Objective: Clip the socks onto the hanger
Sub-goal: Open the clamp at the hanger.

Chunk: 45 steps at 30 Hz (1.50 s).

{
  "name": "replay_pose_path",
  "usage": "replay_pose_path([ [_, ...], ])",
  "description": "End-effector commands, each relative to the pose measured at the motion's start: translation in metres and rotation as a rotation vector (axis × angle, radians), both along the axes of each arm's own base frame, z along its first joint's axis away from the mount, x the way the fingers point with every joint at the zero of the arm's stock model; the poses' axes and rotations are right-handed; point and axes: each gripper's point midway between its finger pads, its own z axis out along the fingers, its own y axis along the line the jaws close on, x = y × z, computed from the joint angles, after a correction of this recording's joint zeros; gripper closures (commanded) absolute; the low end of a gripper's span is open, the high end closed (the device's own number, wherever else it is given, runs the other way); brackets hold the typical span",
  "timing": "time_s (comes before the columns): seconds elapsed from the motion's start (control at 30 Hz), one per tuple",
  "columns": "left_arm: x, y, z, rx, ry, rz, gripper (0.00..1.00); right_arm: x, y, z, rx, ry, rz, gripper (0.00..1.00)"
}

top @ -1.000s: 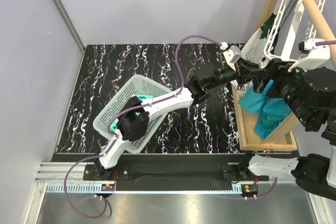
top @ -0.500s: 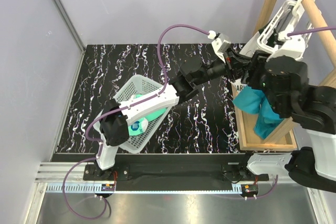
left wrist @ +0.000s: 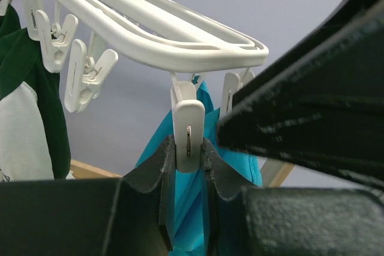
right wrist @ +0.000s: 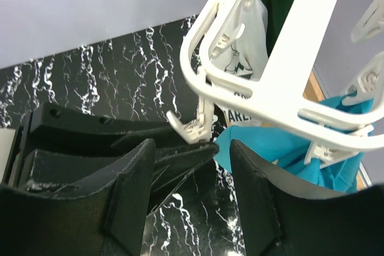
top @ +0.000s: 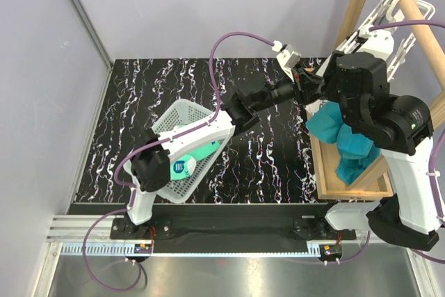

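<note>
Plainly, no sock is in hand yet. The left end effector (left wrist: 187,146) is clenched on a small white plastic dangling clip (left wrist: 187,121), one finger on either side of it. The clip hangs under the corner of the white plastic rectangular drying hanger (left wrist: 150,37), which hangs from the wooden pole rack (top: 411,6) at the far right. The right end effector (right wrist: 192,151) hovers just beside that same corner, fingers spread and nothing between them. Only one of the socks shows, a small mint-green sock with a blue-and-white logo patch (top: 186,163). It lies in the white mesh basket (top: 167,117) on the black marbled tabletop (top: 139,88), well apart from both end effectors, down to their near left beneath the left forearm. Its long axis runs diagonally, near-left to far-right, roughly along that forearm. The left arm's base is nearer, but that arm is occupied with the clip, so I judge the free right end effector would have to reach across for it. A larger plain teal cloth (top: 348,140) hangs behind the clip; whether the clip bites it I cannot tell.
</note>
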Motion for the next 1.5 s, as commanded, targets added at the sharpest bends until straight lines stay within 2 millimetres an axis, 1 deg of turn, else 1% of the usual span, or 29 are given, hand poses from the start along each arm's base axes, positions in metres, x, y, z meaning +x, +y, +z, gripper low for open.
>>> replay_pose_path([
  [0.0, -0.022, 0.014, 0.034, -0.060, -0.045, -0.065, 1.00, 0.005, -0.005, 0.018, 0.043, -0.072, 0.003, 0.39],
  [0.1, -0.023, 0.016, 0.037, -0.063, -0.049, -0.067, 1.00, 0.014, -0.010, 0.016, 0.027, -0.076, -0.020, 0.36],
  [0.17, -0.025, 0.018, 0.039, -0.071, -0.058, -0.070, 1.00, 0.020, -0.008, 0.014, 0.027, -0.072, -0.005, 0.35],
  [0.27, -0.024, 0.018, 0.038, -0.070, -0.055, -0.068, 1.00, 0.027, -0.013, 0.014, 0.042, -0.077, -0.012, 0.35],
  [0.3, -0.024, 0.019, 0.039, -0.073, -0.057, -0.072, 1.00, 0.030, -0.009, 0.010, 0.051, -0.063, 0.011, 0.35],
  [0.33, -0.024, 0.019, 0.040, -0.082, -0.050, -0.077, 1.00, 0.032, -0.011, 0.010, 0.055, -0.065, 0.010, 0.35],
  [0.37, -0.024, 0.019, 0.040, -0.083, -0.047, -0.082, 1.00, 0.033, -0.010, 0.011, 0.064, -0.068, 0.019, 0.35],
  [0.4, -0.023, 0.019, 0.040, -0.086, -0.045, -0.086, 1.00, 0.035, -0.007, 0.006, 0.065, -0.059, 0.032, 0.35],
  [0.47, -0.024, 0.019, 0.041, -0.096, -0.041, -0.096, 1.00, 0.035, -0.009, 0.011, 0.070, -0.088, 0.034, 0.36],
  [0.5, -0.025, 0.019, 0.042, -0.097, -0.042, -0.101, 1.00, 0.036, -0.008, 0.009, 0.066, -0.086, 0.040, 0.36],
  [0.53, -0.024, 0.018, 0.041, -0.096, -0.039, -0.102, 1.00, 0.035, -0.008, 0.013, 0.064, -0.107, 0.052, 0.37],
  [0.57, -0.025, 0.019, 0.042, -0.097, -0.040, -0.103, 1.00, 0.036, -0.008, 0.014, 0.063, -0.110, 0.055, 0.37],
  [0.63, -0.024, 0.018, 0.039, -0.094, -0.033, -0.107, 1.00, 0.035, -0.008, 0.017, 0.059, -0.121, 0.067, 0.39],
  [0.7, -0.024, 0.018, 0.039, -0.096, -0.029, -0.113, 1.00, 0.036, -0.009, 0.017, 0.052, -0.125, 0.067, 0.41],
  [0.87, -0.024, 0.018, 0.040, -0.106, -0.022, -0.122, 1.00, 0.041, -0.010, 0.014, 0.044, -0.122, 0.079, 0.40],
  [0.93, -0.024, 0.017, 0.039, -0.105, -0.022, -0.126, 1.00, 0.041, -0.011, 0.017, 0.055, -0.137, 0.078, 0.41],
  [1.03, -0.023, 0.016, 0.038, -0.101, -0.016, -0.127, 1.00, 0.045, -0.010, 0.015, 0.054, -0.135, 0.091, 0.43],
  [1.1, -0.022, 0.015, 0.036, -0.100, -0.014, -0.129, 1.00, 0.046, -0.010, 0.016, 0.053, -0.135, 0.090, 0.47],
  [1.13, -0.022, 0.015, 0.037, -0.101, -0.013, -0.130, 1.00, 0.047, -0.010, 0.015, 0.047, -0.132, 0.088, 0.53],
  [1.2, -0.022, 0.014, 0.037, -0.100, -0.014, -0.129, 1.00, 0.048, -0.011, 0.014, 0.041, -0.132, 0.084, 0.60],
  [1.23, -0.022, 0.015, 0.037, -0.100, -0.012, -0.130, 1.00, 0.049, -0.013, 0.014, 0.036, -0.130, 0.080, 0.69],
  [1.27, -0.022, 0.015, 0.037, -0.099, -0.014, -0.127, 1.00, 0.048, -0.013, 0.014, 0.032, -0.129, 0.080, 0.76],
  [1.3, -0.022, 0.015, 0.037, -0.099, -0.013, -0.126, 1.00, 0.049, -0.014, 0.012, 0.028, -0.121, 0.074, 0.85],
  [1.33, -0.020, 0.015, 0.037, -0.098, -0.006, -0.116, 0.93, 0.050, -0.014, 0.011, 0.027, -0.117, 0.070, 1.00],
  [1.37, -0.018, 0.018, 0.035, -0.092, 0.002, -0.102, 0.79, 0.050, -0.017, 0.010, 0.024, -0.114, 0.058, 1.00],
  [1.4, -0.017, 0.021, 0.035, -0.091, 0.000, -0.089, 0.55, 0.051, -0.017, 0.009, 0.021, -0.110, 0.057, 1.00],
  [1.43, -0.016, 0.025, 0.036, -0.093, -0.004, -0.071, 0.48, 0.051, -0.017, 0.008, 0.017, -0.106, 0.058, 1.00],
  [1.47, -0.013, 0.027, 0.022, -0.067, 0.012, -0.051, 0.42, 0.051, -0.017, 0.006, 0.011, -0.100, 0.056, 1.00],
])
